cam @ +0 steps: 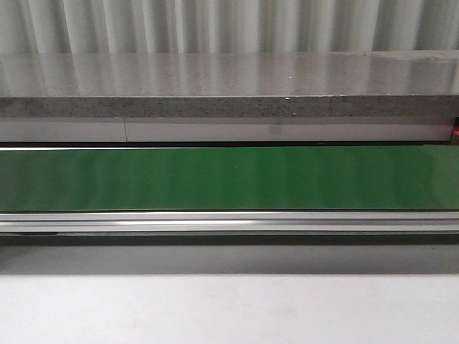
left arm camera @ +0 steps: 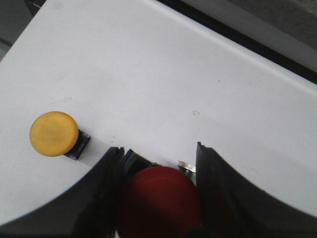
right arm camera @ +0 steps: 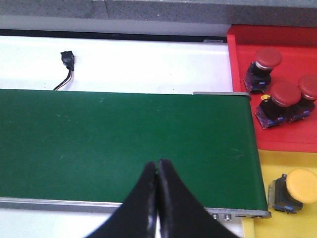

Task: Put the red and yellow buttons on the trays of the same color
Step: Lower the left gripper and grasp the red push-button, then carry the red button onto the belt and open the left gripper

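Red button [left arm camera: 158, 201] upright, cap toward the camera, clamped between left jaws; right jaws together over green belt [right arm camera: 124, 144].

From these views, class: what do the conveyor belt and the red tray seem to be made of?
Conveyor belt: probably smooth rubber or PVC, with a soft sheen and a flat, seamless green surface. Red tray: likely moulded plastic, uniformly coloured, with a raised rim.

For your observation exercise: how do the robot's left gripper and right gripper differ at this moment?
The left gripper is shut on a red button; the right gripper is shut on nothing. The left gripper is over the white table, beside a yellow button; the right gripper is over the green belt. Both have black fingers.
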Action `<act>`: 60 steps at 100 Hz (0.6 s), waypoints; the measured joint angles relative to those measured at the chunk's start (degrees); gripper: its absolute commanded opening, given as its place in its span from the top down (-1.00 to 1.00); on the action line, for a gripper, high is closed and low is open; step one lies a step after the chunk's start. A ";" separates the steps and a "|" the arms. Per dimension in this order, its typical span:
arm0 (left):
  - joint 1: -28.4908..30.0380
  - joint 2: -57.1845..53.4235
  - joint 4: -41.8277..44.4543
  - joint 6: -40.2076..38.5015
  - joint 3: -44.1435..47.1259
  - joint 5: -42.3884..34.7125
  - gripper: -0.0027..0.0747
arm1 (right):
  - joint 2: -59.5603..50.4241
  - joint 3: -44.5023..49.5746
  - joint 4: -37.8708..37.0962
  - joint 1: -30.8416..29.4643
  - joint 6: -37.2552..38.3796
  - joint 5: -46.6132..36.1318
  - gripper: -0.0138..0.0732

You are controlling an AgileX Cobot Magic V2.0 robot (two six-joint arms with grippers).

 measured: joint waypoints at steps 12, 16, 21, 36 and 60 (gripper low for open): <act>0.00 -4.27 -4.70 5.78 0.25 3.22 0.98 | 0.00 0.00 0.00 0.00 0.00 0.00 0.84; 0.00 -5.26 -6.48 7.41 0.55 4.05 0.98 | 0.00 0.00 0.00 0.00 0.00 0.00 0.84; 0.00 -6.41 -8.09 9.50 1.09 4.73 0.98 | 0.00 0.00 0.00 0.00 0.00 0.00 0.84; 0.00 -7.75 -10.96 12.18 3.86 6.05 0.98 | 0.00 0.00 0.00 0.00 0.00 0.00 0.84; -0.55 -7.75 -15.07 16.03 10.24 3.74 0.98 | 0.00 0.00 0.00 0.00 0.00 0.00 0.84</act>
